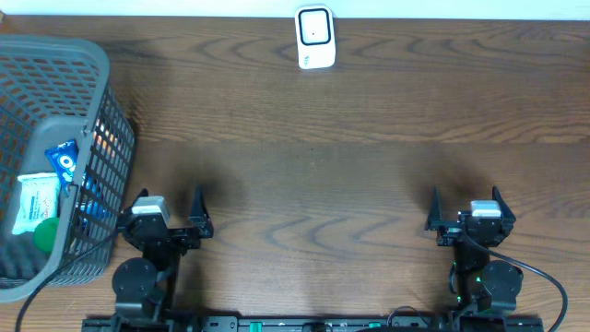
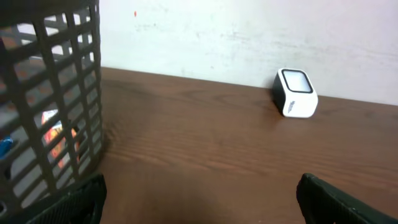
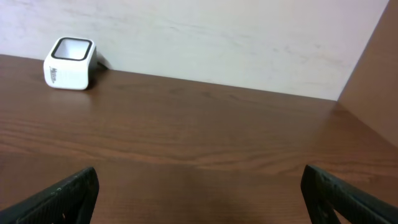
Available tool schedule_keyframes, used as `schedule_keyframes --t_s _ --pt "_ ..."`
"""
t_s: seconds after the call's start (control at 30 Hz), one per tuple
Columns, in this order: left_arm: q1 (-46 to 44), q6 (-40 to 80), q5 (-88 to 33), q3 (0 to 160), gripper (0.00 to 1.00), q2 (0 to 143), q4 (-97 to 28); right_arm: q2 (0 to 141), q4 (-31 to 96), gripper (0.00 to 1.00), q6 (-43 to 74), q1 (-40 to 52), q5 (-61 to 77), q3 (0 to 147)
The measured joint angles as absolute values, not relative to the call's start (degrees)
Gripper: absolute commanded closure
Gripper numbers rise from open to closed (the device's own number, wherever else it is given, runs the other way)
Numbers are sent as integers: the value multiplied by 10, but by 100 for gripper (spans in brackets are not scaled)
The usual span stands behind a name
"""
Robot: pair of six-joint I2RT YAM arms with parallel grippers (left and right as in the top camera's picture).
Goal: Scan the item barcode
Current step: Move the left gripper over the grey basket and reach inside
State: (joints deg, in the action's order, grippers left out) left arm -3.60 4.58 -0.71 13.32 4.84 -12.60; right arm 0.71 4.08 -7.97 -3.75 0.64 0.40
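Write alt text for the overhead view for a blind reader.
A robot's left hand and right hand sit open and empty at the near edge of a wooden table. A grey mesh basket holding packets stands at the left; a small white scanner stands at the far edge.

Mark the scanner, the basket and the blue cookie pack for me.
scanner [image 1: 314, 37], overhead view, its dark window.
basket [image 1: 55, 44], overhead view, far rim.
blue cookie pack [image 1: 63, 160], overhead view, its white logo.

light: even, moderate | shadows: soft, faint | sheen: mild on table [image 2: 186, 143] | wrist views: slightly soft
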Motion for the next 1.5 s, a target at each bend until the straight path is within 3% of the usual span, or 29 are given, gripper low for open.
schedule_keyframes --t_s 0.63,1.13,1.5 --pt "-36 47 -57 394 2 441 -225 7 41 1 -80 -37 6 4" --pt "-36 47 -150 442 2 476 -278 7 41 1 -80 -37 6 4" --pt "-18 47 -149 670 2 540 -416 7 41 1 -80 -37 6 4"
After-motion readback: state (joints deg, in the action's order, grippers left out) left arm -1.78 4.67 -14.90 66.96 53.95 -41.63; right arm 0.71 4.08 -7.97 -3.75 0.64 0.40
